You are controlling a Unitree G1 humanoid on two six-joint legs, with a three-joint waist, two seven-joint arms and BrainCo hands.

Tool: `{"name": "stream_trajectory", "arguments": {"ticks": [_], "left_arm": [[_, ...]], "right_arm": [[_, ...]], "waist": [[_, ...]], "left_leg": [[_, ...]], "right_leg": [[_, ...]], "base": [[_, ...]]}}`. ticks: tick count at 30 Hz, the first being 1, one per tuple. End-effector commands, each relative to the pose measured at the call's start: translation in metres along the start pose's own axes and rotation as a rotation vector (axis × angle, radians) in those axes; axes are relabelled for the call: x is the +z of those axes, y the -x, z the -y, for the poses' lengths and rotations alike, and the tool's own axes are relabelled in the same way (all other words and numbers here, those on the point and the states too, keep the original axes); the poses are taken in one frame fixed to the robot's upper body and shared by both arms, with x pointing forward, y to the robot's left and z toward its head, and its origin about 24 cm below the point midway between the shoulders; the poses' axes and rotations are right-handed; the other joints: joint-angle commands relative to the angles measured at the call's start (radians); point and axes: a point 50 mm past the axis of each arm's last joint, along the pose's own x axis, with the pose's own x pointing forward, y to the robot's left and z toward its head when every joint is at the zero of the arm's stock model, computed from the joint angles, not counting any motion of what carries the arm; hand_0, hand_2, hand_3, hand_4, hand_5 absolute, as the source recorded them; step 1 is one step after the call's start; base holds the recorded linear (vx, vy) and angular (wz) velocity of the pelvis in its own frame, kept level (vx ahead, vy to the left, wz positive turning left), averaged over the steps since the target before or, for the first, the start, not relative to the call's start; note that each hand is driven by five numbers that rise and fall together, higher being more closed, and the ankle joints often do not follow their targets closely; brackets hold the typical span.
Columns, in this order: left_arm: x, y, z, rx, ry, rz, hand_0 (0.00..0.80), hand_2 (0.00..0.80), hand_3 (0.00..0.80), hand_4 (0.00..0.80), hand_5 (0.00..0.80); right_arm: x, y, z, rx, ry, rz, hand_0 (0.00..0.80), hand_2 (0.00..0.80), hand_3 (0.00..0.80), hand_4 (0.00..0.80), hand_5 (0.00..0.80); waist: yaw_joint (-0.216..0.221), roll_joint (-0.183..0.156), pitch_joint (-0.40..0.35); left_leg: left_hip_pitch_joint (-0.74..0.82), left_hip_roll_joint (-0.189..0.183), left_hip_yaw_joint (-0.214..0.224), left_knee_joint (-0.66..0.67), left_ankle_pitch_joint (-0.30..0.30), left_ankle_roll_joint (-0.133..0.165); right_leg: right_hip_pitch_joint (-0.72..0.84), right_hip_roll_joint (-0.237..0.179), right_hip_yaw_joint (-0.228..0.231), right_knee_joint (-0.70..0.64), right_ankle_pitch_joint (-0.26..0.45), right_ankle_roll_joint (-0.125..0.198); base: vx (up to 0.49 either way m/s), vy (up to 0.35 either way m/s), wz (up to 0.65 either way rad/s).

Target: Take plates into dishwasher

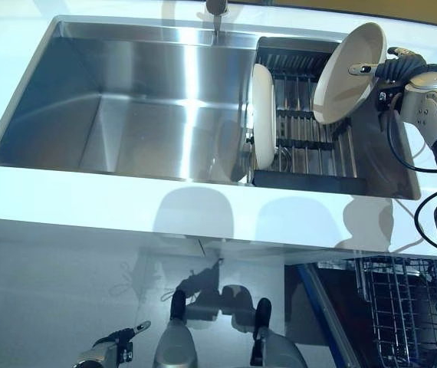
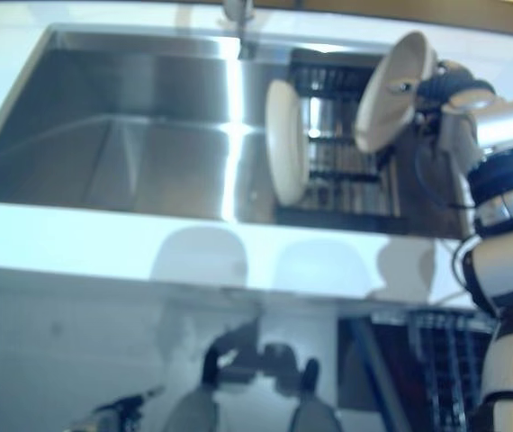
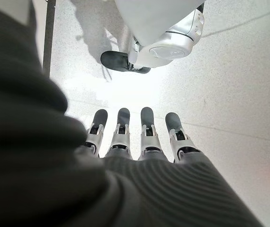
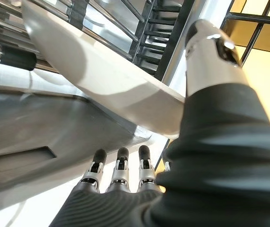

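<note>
1. Above the dish rack (image 1: 310, 134) at the right end of the sink (image 1: 126, 100), the right hand (image 1: 391, 70) is open around a cream plate's rim, thumb on one face and fingers behind the other, but it is not yet pinching the plate. The plate still stands in the rack, tilted.

2. A second plate (image 1: 263, 115) stands on edge at the rack's left end, nearest the open basin, untouched.

3. Down at the bottom right, the dishwasher basket (image 1: 406, 307) stands pulled out below the counter (image 1: 88, 195), well apart from the tilted plate.

4. Risks, as I judge them:
   - Once closed, the grip would be only an edge pinch (a smooth glazed rim offers little friction), so a quick swing could let the plate rotate or slip and fall into the sink.
   - Carrying it from sink to basket means crossing the counter's front edge; a low path could knock the rim against it.
   - At the basket, a poorly angled plate could hit the wire tines rather than slot between them.

5. The plate itself looks plain, round and shallow, off-white and glossy, with no visible chips or food.

6. The left hand (image 3: 130, 137) hangs low over the floor, fingers straight and fully open, holding nothing.
</note>
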Motion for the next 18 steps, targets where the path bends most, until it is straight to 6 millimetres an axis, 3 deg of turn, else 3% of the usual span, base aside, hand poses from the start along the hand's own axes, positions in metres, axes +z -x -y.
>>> {"name": "stream_trajectory", "arguments": {"ticks": [1, 18], "left_arm": [[0.0086, -0.0002, -0.0015, 0.012, -0.028, -0.015, 0.0, 0.0, 0.0, 0.0, 0.0], [0.0068, -0.0004, 0.0014, 0.005, 0.005, -0.034, 0.0, 0.0, 0.0, 0.0, 0.0]], "right_arm": [[0.048, 0.0133, 0.0126, -0.063, 0.049, 0.156, 0.0, 0.0, 0.0, 0.0, 0.0], [0.042, 0.0115, 0.0106, -0.074, 0.036, 0.13, 0.0, 0.0, 0.0, 0.0, 0.0]], "waist": [[0.011, -0.046, -0.009], [0.016, -0.047, 0.002]], "left_leg": [[-0.016, -0.002, 0.009, -0.004, 0.035, 0.011], [-0.017, -0.005, 0.005, -0.004, 0.035, 0.013]], "right_leg": [[-0.02, -0.063, 0.02, -0.001, 0.044, 0.049], [-0.019, -0.064, 0.017, -0.001, 0.045, 0.048]], "base": [[0.0, 0.0, 0.0], [0.0, 0.0, 0.0]]}}
